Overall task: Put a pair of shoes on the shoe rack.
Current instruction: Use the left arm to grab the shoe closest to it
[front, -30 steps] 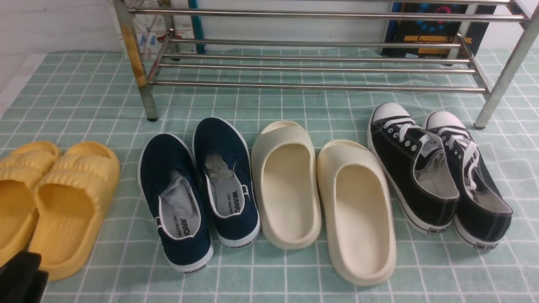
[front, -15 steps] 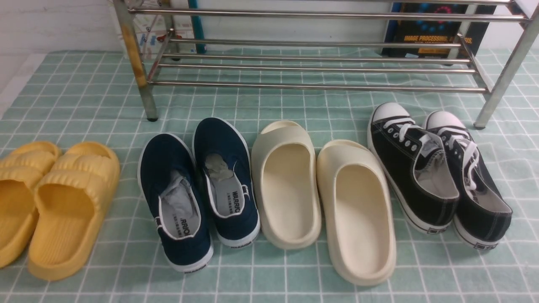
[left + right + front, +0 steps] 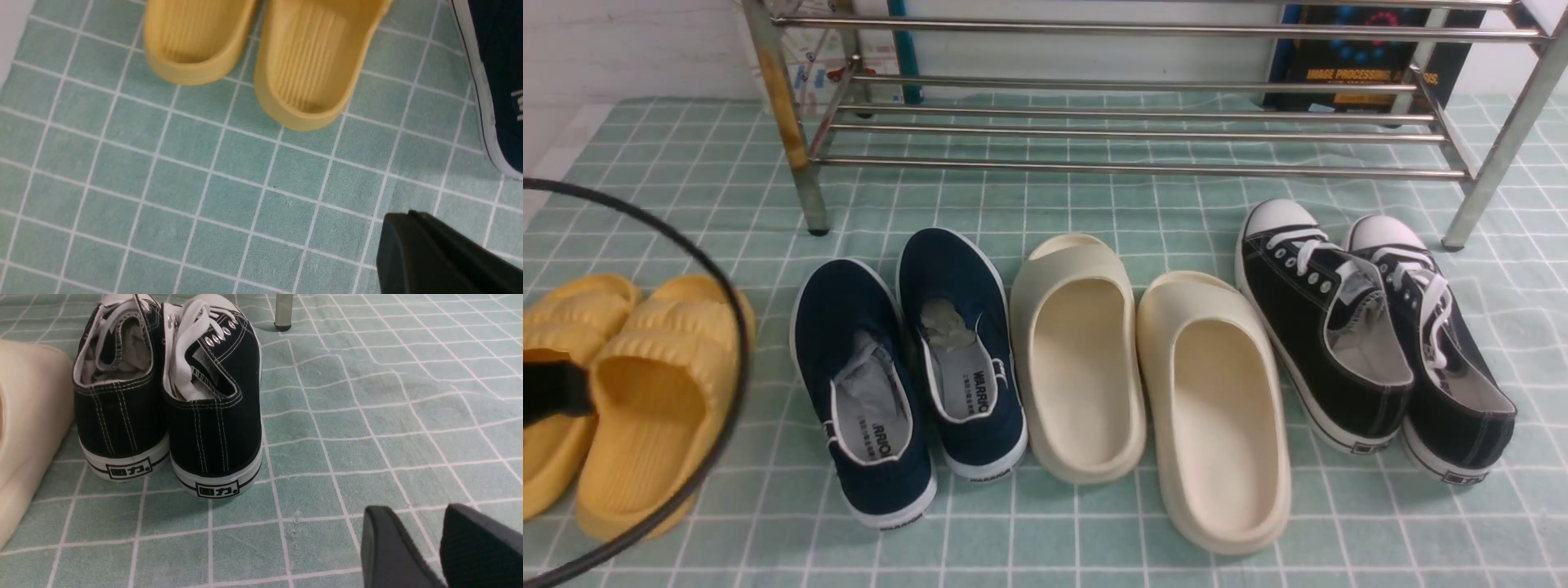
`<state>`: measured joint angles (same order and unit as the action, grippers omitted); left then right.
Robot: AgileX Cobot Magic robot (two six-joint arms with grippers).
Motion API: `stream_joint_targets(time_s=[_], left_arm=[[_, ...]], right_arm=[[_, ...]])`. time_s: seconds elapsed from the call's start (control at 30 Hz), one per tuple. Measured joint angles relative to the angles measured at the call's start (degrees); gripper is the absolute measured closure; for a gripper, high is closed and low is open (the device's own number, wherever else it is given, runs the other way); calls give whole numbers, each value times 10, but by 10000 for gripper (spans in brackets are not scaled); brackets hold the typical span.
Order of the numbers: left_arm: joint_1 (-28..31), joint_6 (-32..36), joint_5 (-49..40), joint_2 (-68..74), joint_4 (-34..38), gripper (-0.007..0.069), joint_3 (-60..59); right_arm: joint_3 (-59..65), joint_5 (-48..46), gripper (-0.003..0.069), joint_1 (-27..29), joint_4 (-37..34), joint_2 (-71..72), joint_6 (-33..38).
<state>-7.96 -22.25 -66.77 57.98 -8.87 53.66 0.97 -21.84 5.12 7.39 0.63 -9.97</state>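
The two navy slip-ons stand side by side on the green checked cloth, heels toward me: the left one (image 3: 862, 384) and the right one (image 3: 960, 343). The edge of one also shows in the left wrist view (image 3: 498, 81). The silver shoe rack (image 3: 1127, 169) stands behind them, its rust-stained leg (image 3: 780, 98) at far left, its shelves bare. My left gripper (image 3: 408, 214) hovers over the cloth near the heels of the yellow slides, jaws pressed together and holding nothing. My right gripper (image 3: 443, 512) is low behind the black sneakers, open by a narrow gap and empty.
Yellow slides (image 3: 645, 392) lie left of the navy pair, with my left arm's black part (image 3: 551, 390) and cable loop above them. Cream slides (image 3: 1086, 367) and black lace-up sneakers (image 3: 1323, 327) lie to the right. A dark book (image 3: 1356, 57) leans behind the rack.
The left arm's black part left the front view's bottom left corner, then came back higher over the yellow slides with a cable loop. The shoes have not moved.
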Motion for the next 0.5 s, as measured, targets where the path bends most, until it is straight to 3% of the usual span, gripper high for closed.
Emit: stream_joint_targets(time_s=[0.1,0.2,0.37,0.5], left_arm=[[-38,-8,0,68,0,586,24],[-73,-30,15,154,1,486,62],[-118,-47,68,307,13,243,121],[-132,-47,83,363,28,175,124]], right_arm=[[0,0,419,0,0,0,0],[0,0,419,0,0,0,0],[0,0,419,0,0,0,0],[0,0,419,0,0,0,0]])
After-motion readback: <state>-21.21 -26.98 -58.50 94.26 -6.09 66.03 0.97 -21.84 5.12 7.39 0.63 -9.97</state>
